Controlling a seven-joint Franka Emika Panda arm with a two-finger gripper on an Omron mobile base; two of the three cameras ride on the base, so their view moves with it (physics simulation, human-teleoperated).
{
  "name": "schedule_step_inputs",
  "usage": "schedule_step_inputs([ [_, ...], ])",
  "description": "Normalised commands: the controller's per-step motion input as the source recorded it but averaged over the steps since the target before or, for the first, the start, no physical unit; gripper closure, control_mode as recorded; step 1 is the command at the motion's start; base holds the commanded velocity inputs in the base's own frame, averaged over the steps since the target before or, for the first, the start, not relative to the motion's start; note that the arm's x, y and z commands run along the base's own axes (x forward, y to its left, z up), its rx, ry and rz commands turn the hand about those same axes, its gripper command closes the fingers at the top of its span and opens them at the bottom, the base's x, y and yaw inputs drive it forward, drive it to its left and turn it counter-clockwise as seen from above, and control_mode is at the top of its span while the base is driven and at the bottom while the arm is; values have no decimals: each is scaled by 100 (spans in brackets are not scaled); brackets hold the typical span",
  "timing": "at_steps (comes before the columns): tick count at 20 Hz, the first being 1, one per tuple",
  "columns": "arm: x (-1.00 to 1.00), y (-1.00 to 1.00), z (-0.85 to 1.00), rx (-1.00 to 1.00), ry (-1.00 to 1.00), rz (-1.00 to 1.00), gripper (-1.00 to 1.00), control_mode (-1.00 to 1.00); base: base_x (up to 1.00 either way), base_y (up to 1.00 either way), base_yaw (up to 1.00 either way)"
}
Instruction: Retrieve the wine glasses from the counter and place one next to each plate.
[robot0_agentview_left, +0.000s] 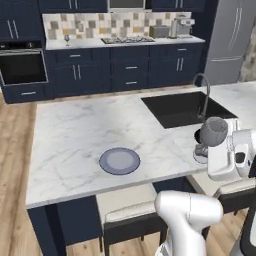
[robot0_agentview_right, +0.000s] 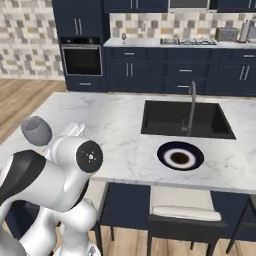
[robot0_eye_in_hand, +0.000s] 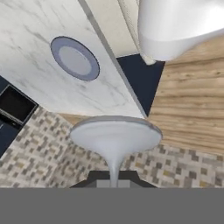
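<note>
one clear greyish stemmed wine glass (robot0_agentview_left: 214, 131) rides in my gripper (robot0_eye_in_hand: 113, 178), fingers clamped on its thin stem, its foot (robot0_eye_in_hand: 115, 133) facing the hand camera. it lies tipped off upright, just off the white marble island's (robot0_agentview_left: 75, 135) near edge. the round pale blue-grey plate (robot0_agentview_left: 119, 161) sits ahead on the island, so my next move is likely towards it.

Marble island (robot0_agentview_left: 75, 135) (with sink (robot0_agentview_left: 180, 107)) bears two plates (robot0_agentview_left: 119, 161).
</note>
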Motion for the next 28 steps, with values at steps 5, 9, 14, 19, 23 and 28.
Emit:
schedule_step_inputs([
  [5,0,0,0,0,0,0,100,100,16,-9,52],
  [9,0,0,0,0,0,0,100,100,38,-39,49],
  [14,0,0,0,0,0,0,100,100,76,-44,34],
  [19,80,-63,-32,0,0,25,100,-100,0,0,0],
  [23,69,-54,-27,0,2,22,100,-100,0,0,0],
  [28,74,-25,-36,0,5,15,100,-100,0,0,0],
])
